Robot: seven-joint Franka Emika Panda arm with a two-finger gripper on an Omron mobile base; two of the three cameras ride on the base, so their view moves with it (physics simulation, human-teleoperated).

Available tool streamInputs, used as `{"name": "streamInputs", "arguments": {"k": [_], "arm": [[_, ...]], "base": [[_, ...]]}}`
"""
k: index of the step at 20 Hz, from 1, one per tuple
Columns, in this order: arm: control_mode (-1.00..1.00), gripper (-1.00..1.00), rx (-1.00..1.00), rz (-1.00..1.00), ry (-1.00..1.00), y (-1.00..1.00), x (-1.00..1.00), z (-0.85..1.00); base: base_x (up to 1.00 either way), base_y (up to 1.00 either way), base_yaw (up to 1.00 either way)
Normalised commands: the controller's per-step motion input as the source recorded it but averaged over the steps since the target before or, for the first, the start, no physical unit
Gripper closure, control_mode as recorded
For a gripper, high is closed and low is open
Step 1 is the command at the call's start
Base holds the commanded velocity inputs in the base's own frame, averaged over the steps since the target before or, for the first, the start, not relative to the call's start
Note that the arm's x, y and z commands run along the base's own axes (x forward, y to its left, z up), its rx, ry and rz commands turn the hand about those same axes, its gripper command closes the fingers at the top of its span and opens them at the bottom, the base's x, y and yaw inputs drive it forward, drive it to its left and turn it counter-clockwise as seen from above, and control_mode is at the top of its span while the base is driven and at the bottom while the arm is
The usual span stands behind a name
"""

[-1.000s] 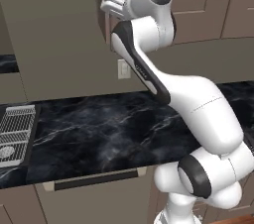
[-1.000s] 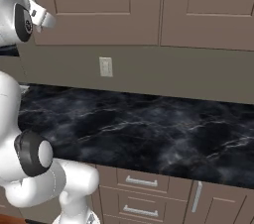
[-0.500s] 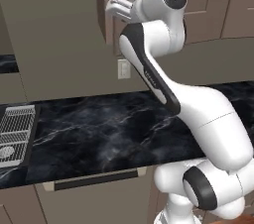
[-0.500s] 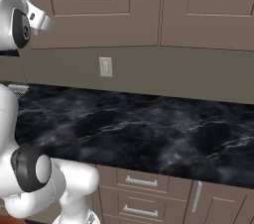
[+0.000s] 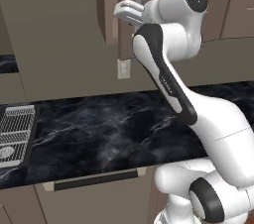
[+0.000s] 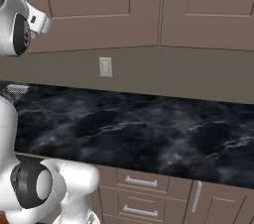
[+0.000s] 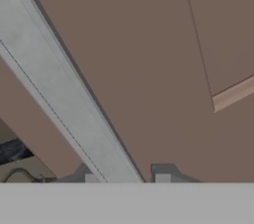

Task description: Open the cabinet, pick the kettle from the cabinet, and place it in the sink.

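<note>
While the gripper grips the cabinet door's silver bar handle between narrowly parted fingertips, the handle runs lengthwise away from it, door ajar; kettle presumably behind the door, unseen

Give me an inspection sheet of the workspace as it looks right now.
Surface: black marble counter, bare where visible.
Job's things: cabinet door pulled ajar; silver bar handle between the tool's fingers. Kettle: nothing seen. Sink: partly in view at the counter's left end.
Clutter: silver wire rack at the counter's left end.
Grippers: tool shut on the handle.
Cables: nothing seen.
Surroundings: wall outlet; beige base drawers.
</note>
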Motion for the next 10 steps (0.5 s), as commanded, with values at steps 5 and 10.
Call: {"name": "streamInputs", "arguments": {"k": [5, 10], "arm": [[-1.00, 1.00, 0.01, 0.07, 0.00, -0.01, -0.54, 0.00], [-1.00, 1.00, 0.00, 0.08, 0.00, -0.04, -0.55, 0.00]], "base": [[0.00, 0.00, 0.00], [0.00, 0.00, 0.00]]}}
